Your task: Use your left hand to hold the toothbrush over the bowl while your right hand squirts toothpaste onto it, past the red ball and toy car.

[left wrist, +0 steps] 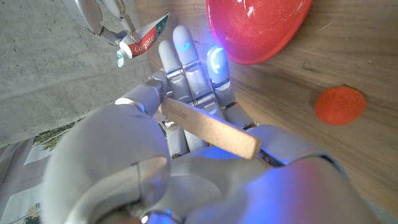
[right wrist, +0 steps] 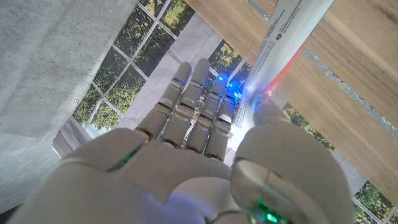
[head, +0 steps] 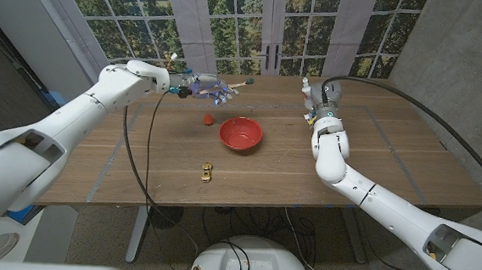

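My left hand (head: 202, 87) holds a wooden-handled toothbrush (head: 237, 85) above the table's far side, beyond the red ball (head: 207, 117) and up-left of the red bowl (head: 240, 134). In the left wrist view the toothbrush handle (left wrist: 211, 131) lies across my left hand (left wrist: 193, 93), with the bowl (left wrist: 261, 25) and the ball (left wrist: 340, 104) past the fingers. My right hand (head: 320, 99) grips a white toothpaste tube (head: 306, 86) near the table's far edge, right of the bowl. The thumb pins the tube (right wrist: 281, 43) against my right hand (right wrist: 199, 143). A yellow toy car (head: 207, 173) sits nearer the front.
The wooden table (head: 392, 163) runs wide to both sides of the bowl. A black cable (head: 142, 154) hangs from my left arm over the table's left part. Tall windows stand behind the far edge, and a concrete wall rises at the right.
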